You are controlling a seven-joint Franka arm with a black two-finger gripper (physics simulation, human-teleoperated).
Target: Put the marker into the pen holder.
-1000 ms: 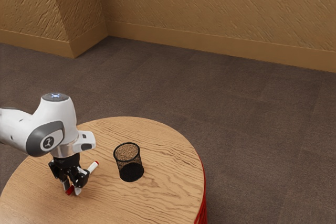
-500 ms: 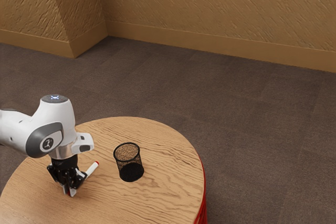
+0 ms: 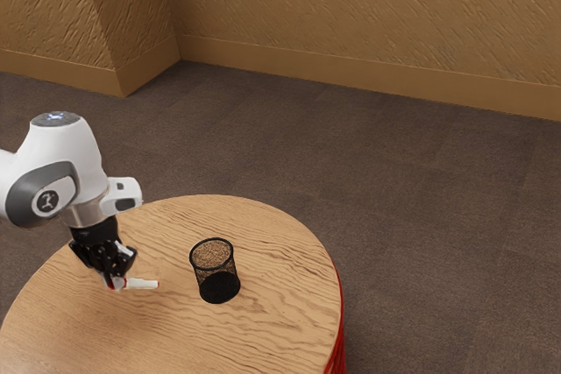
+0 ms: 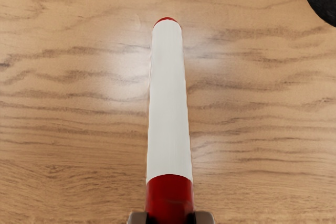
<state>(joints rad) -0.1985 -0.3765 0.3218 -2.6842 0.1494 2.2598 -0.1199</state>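
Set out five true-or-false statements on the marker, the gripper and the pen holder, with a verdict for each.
1. The gripper has the marker between its jaws. True.
2. The jaws hold the marker's long white section. False: they are on a red section near one end.
3. The pen holder stands upright on the table. True.
4. The marker is inside the pen holder. False: it is outside, in the jaws.
5. The marker has red at both ends. True.

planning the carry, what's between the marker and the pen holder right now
Only bare tabletop lies between the marker and the pen holder, as the exterior view shows.
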